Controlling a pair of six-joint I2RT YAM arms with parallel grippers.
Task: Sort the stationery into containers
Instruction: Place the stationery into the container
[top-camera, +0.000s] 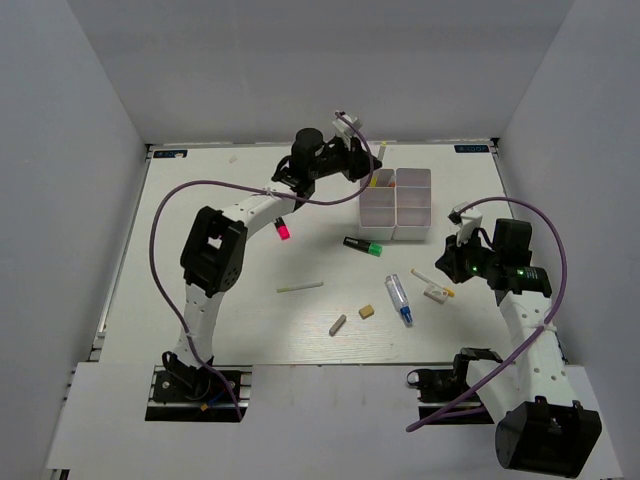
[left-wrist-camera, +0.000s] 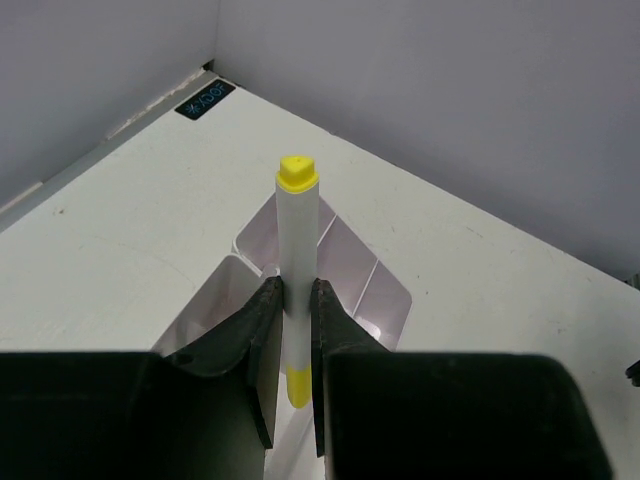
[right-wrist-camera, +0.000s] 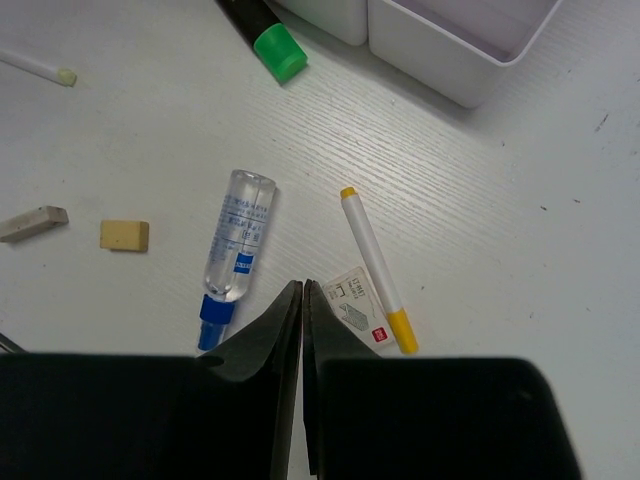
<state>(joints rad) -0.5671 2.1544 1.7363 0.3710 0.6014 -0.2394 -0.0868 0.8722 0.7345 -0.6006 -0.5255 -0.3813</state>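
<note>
My left gripper (top-camera: 370, 164) (left-wrist-camera: 291, 290) is shut on a white pen with yellow ends (left-wrist-camera: 297, 235), held upright over the back left compartment of the white six-compartment box (top-camera: 397, 203) (left-wrist-camera: 355, 270). My right gripper (top-camera: 448, 262) (right-wrist-camera: 302, 287) is shut and empty, well above the table. In front of it lie a blue-tipped clear tube (right-wrist-camera: 236, 248), a small white staple box (right-wrist-camera: 355, 305) and a second white pen with yellow ends (right-wrist-camera: 377, 268). A green-ended black marker (top-camera: 362, 245) (right-wrist-camera: 268, 38) lies near the box.
A pink-ended marker (top-camera: 283, 230) lies under the left arm. A pale stick (top-camera: 300, 287), a grey eraser (top-camera: 338, 324) and a tan eraser (top-camera: 367, 311) lie mid-table. A purple cable loops over the table's left side. Grey walls enclose the table.
</note>
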